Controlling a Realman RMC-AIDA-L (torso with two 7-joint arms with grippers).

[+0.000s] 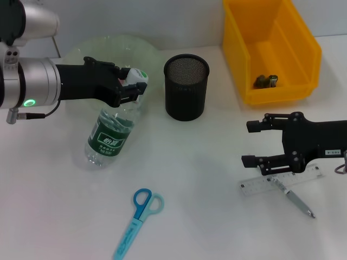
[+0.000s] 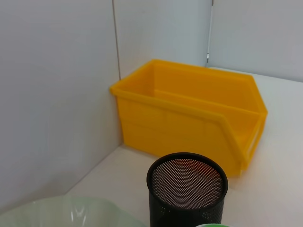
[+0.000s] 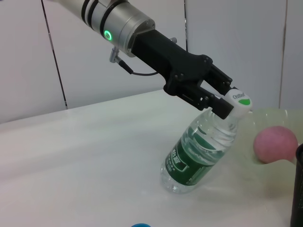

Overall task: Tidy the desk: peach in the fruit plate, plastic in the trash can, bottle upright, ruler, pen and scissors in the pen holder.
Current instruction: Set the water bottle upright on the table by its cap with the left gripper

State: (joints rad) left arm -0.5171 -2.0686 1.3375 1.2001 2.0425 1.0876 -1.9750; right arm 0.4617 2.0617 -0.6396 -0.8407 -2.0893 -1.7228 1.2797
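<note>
**Left gripper holds tilted bottle by the neck**

The left gripper [image 1: 129, 86] is closed around the neck of the water bottle [image 1: 111, 132], just below its white cap. The bottle leans at a slant, its base resting on the white table [image 1: 206, 216] and its cap end raised toward the pale green fruit plate [image 1: 116, 46] behind it. In the right wrist view the pink peach [image 3: 275, 144] already sits in that plate, just past the bottle's cap.

The black mesh pen holder [image 1: 186, 86] stands upright beside the bottle, between the plate and the yellow trash can [image 1: 271, 49], which has a small crumpled item in it.

The right gripper [image 1: 259, 143] hovers with its fingers spread wide and holding nothing, just above the clear ruler [image 1: 282, 181] and the pen [image 1: 297, 201], which lie crossing each other on the table. The blue scissors [image 1: 138, 216] lie near the front edge, well apart from both grippers.
</note>
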